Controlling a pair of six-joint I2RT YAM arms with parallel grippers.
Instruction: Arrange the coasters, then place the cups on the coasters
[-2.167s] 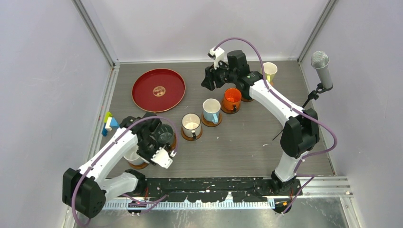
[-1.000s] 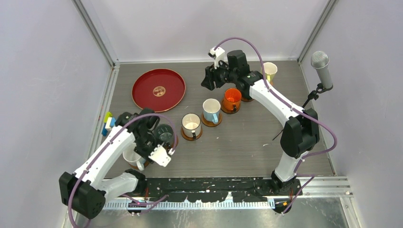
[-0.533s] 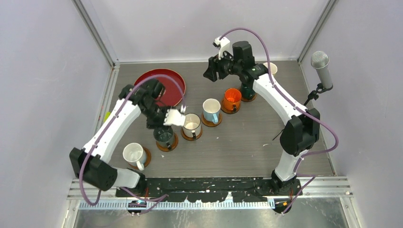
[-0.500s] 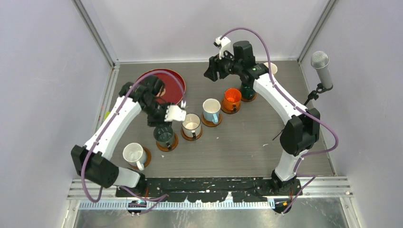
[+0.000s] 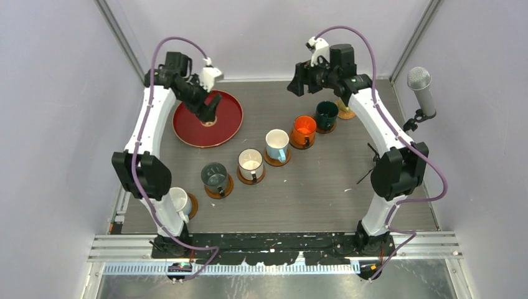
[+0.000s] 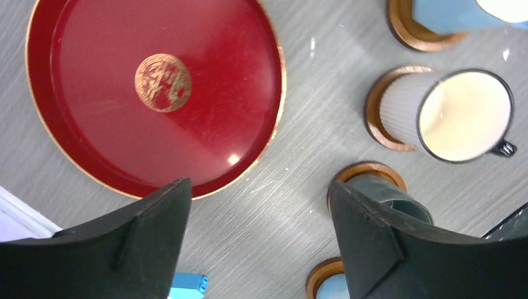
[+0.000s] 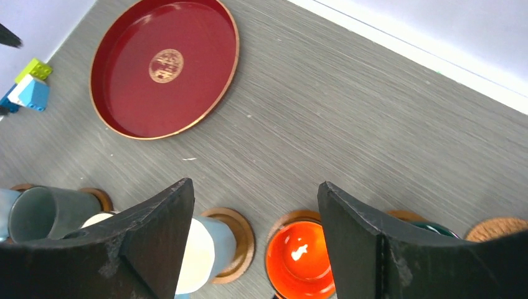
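While seven cups point(image 5: 250, 163) each stand on a coaster point(image 7: 240, 240) in a diagonal row across the tabletop point(image 5: 311, 187), the left tool point(image 6: 258, 193), by the red tray point(image 5: 187, 134), and the right tool point(image 7: 254, 187) hang wide and empty

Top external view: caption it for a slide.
Seven mugs line up on coasters; left gripper and right gripper both open.

Seven cups point(image 5: 251, 163) stand on the table point(image 5: 311, 193) in a diagonal row, each on its own coaster point(image 7: 240, 240). The row runs from the nearest cup point(image 5: 177, 200) at the left edge to the farthest cup point(image 5: 325, 114) at far right. A seventh coaster point(image 5: 346, 113) lies under the farthest cup. The tray point(image 5: 187, 128) lies far left, behind the row. Toy blocks point(image 7: 28, 87) lie left of the tray.
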